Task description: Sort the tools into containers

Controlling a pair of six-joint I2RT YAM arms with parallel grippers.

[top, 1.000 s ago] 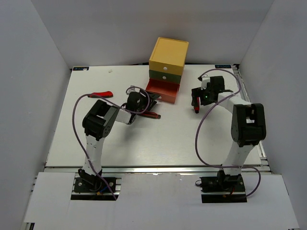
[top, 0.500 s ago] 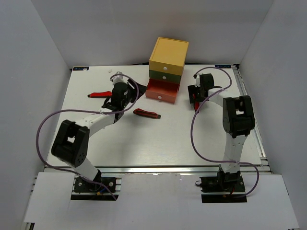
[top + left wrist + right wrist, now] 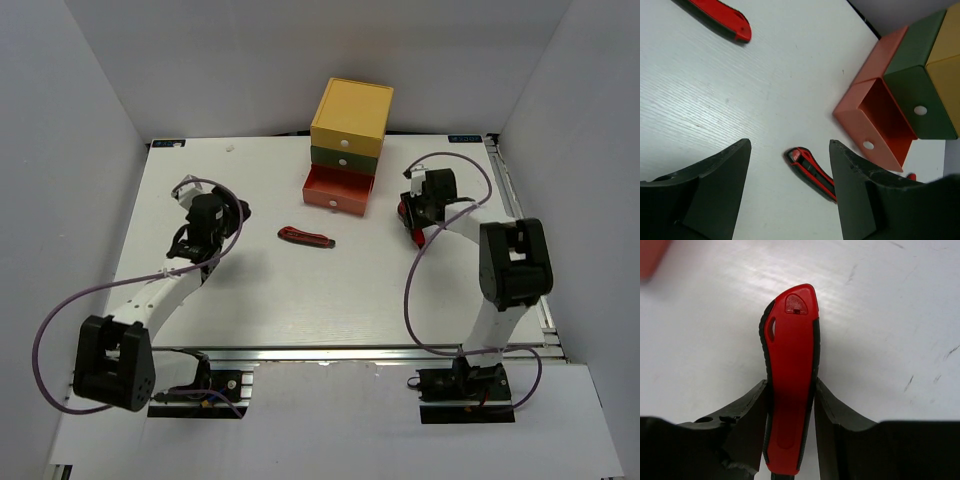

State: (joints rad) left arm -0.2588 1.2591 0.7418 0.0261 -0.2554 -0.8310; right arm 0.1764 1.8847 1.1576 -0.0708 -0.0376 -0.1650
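The containers [image 3: 349,128] are stacked at the back: yellow on top, green in the middle, and an orange-red drawer [image 3: 338,189] pulled open below. The left wrist view shows that drawer [image 3: 879,118] empty. One red-and-black knife-like tool [image 3: 306,237] lies on the table in front of the drawer. My left gripper [image 3: 205,218] hangs open above the table's left part; in its wrist view the left gripper [image 3: 790,146] holds nothing, with that knife tool [image 3: 813,171] farther off and a red-handled tool [image 3: 720,16] lying apart. My right gripper [image 3: 416,214] is right of the drawer, shut on a red-and-black handled tool [image 3: 791,385].
White walls enclose the white table [image 3: 300,300] on three sides. Purple cables [image 3: 425,270] loop beside both arms. A small white speck [image 3: 232,148] lies near the table's back edge.
My left arm has swung left and back from the drawers, and its jaws stand a little wider. My right gripper has closed onto the red-and-black handled tool.
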